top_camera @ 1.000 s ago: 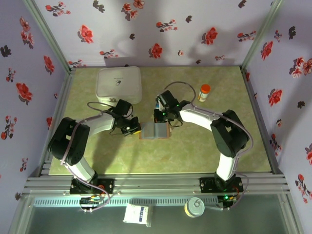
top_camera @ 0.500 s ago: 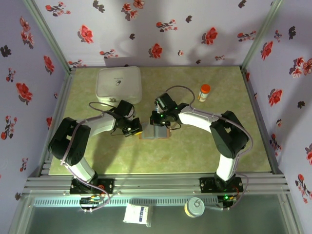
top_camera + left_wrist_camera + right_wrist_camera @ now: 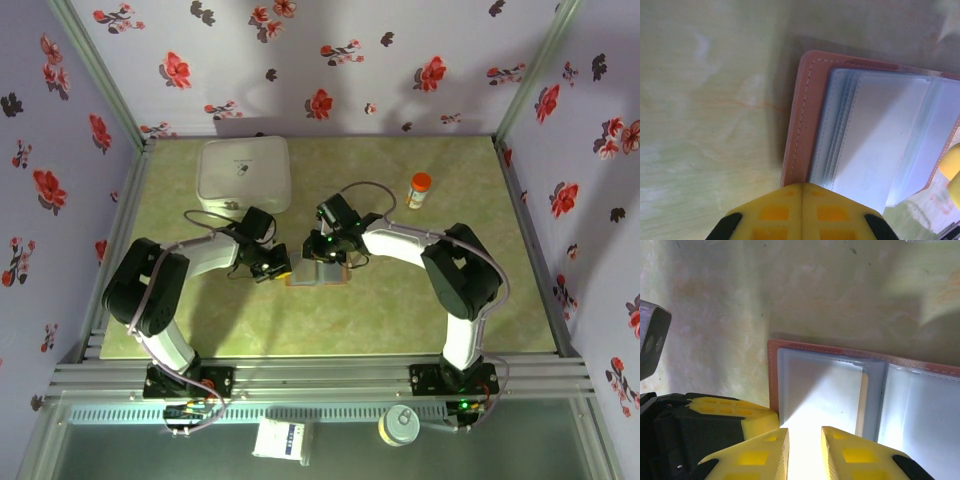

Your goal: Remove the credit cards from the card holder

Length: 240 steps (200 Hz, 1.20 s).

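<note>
The card holder lies open on the green table, tan border around clear grey-blue sleeves. My left gripper is shut, its joined yellow tips pressing on the holder's left tan edge. My right gripper hovers over the left page, its jaws a little apart with the glaring sleeve below them. The left gripper's fingers sit just beside it. The credit cards are hidden by glare; a pale yellow strip shows at the sleeve's inner edge.
A white rounded box stands behind the left arm. An orange-capped bottle stands at the back right. Flowered walls close three sides. A small white pack and a round tin lie beyond the front rail.
My right gripper has come down and nearer from the holder's far edge onto its left page, and its jaws have parted slightly. The left gripper has stayed put.
</note>
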Motion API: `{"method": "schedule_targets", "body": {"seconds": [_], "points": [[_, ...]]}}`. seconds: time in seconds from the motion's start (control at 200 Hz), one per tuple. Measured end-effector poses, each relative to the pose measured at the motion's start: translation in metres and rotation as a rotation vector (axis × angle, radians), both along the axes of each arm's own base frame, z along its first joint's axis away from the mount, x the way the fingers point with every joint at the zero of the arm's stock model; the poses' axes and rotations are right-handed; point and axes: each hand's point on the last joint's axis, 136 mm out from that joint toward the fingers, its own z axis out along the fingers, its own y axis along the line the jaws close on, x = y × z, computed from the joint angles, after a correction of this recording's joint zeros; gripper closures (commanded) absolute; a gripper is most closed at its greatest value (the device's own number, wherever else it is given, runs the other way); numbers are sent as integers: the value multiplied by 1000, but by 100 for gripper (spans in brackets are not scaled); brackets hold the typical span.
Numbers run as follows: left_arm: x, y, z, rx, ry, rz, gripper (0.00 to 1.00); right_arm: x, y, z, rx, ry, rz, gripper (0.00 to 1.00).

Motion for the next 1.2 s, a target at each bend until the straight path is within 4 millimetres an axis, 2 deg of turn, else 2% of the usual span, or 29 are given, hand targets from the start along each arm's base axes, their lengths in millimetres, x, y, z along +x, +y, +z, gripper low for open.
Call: {"method": "schedule_targets", "body": {"seconds": [0.18,0.59,1.2], "points": [[0,0,-2,3,3,-3,100,-5,2,-7,2,29,8,80],[0,0,-2,4,3,-3,100,-11,0,-16,-19,53,14,78],[0,1,-2,7,1,-2,100,-12,-13,-27,-93,60,-12,79]]}}
